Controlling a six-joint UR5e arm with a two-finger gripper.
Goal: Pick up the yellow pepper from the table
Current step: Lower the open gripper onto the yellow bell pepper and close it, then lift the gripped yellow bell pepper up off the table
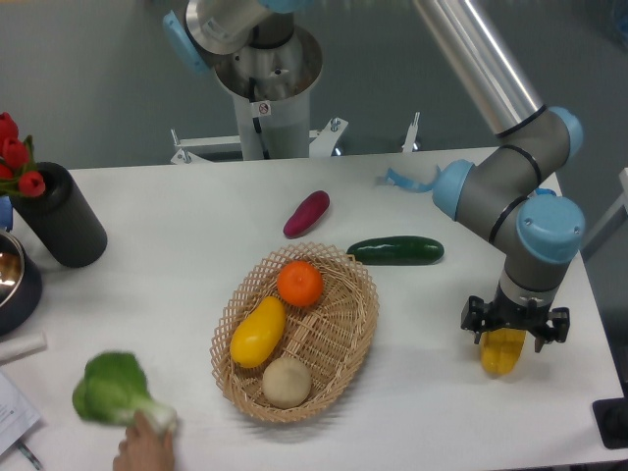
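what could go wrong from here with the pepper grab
1. The gripper sits right over the yellow pepper and covers its top, so how its fingers stand on the ribbed sides cannot be judged; an off-centre squeeze might let it slip or roll.
2. The pepper lies near the right edge of the table, so a nudge might push it off.
3. A hand moving greens at the front left might bump things.

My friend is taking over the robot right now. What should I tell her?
Gripper: down over the yellow pepper, fingers either side; it is open and has not clamped yet.
Yellow pepper: on the table near its right edge, right of the basket and below the cucumber.
Done: the arm has reached the pepper.
Left: close the gripper on the pepper, then lift it off the table.
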